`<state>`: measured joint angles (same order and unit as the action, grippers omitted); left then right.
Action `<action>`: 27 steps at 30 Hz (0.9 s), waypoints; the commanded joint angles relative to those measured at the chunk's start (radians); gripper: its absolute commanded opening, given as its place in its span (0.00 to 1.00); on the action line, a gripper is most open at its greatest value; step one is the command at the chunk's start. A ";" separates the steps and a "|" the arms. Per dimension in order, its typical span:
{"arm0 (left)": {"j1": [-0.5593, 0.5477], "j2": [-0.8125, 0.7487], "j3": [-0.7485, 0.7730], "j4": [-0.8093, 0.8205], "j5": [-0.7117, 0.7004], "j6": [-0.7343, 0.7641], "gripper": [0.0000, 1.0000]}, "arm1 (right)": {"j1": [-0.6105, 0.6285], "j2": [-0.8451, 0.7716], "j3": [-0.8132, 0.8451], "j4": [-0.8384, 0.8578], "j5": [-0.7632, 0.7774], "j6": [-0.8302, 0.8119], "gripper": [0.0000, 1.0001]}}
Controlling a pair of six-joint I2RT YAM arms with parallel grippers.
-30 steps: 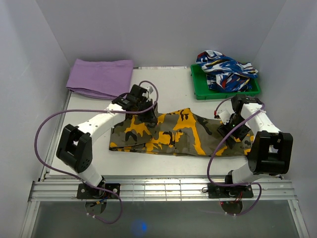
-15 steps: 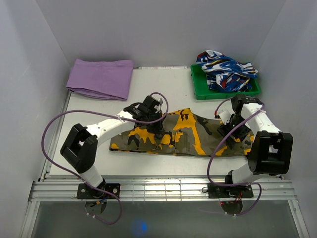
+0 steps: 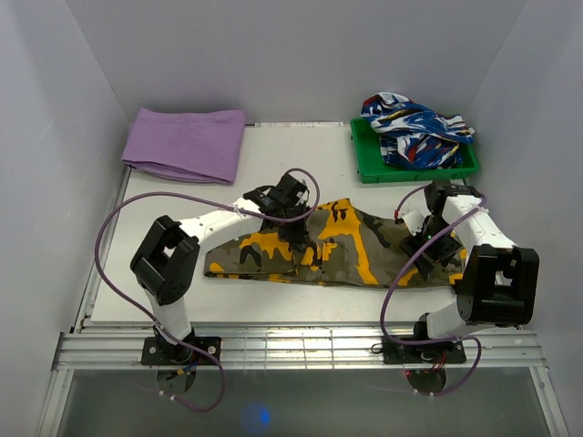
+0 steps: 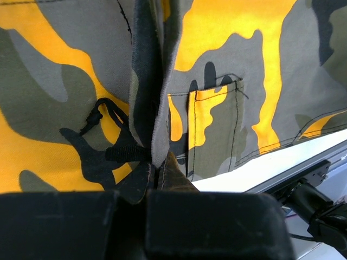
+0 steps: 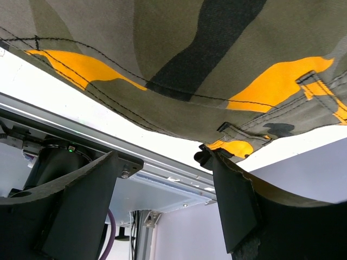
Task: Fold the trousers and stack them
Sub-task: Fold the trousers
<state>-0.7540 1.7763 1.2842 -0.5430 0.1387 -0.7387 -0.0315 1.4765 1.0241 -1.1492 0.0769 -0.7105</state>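
Note:
The camouflage trousers (image 3: 355,248) lie lengthwise across the middle of the table. My left gripper (image 3: 298,233) sits over their middle, shut on a pinched-up fold of the fabric; in the left wrist view the fold (image 4: 154,124) rises from between the closed fingers, beside a back pocket (image 4: 214,124). My right gripper (image 3: 428,248) is at the right end of the trousers. In the right wrist view its fingers stand wide apart, and the trouser edge (image 5: 179,70) lies across the tip of one finger (image 5: 233,206).
A folded purple cloth (image 3: 187,144) lies at the back left. A green tray (image 3: 364,171) at the back right holds a blue, white and red garment (image 3: 414,127). Grey walls close in both sides. A metal rail (image 3: 301,348) runs along the near edge.
My left gripper has moved right and towards the near edge, from the trousers' far edge onto their middle, carrying pinched fabric with it. My right arm has barely shifted.

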 commanded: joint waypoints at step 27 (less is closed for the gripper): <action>0.988 -0.224 0.012 -0.354 0.794 0.888 0.98 | -0.008 0.021 0.082 0.017 -0.121 -0.037 0.79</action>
<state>0.0978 1.5696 1.3289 -0.6693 0.6678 -0.1932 -0.0334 1.4940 1.0386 -1.1267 0.0223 -0.7292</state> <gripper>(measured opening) 0.968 0.778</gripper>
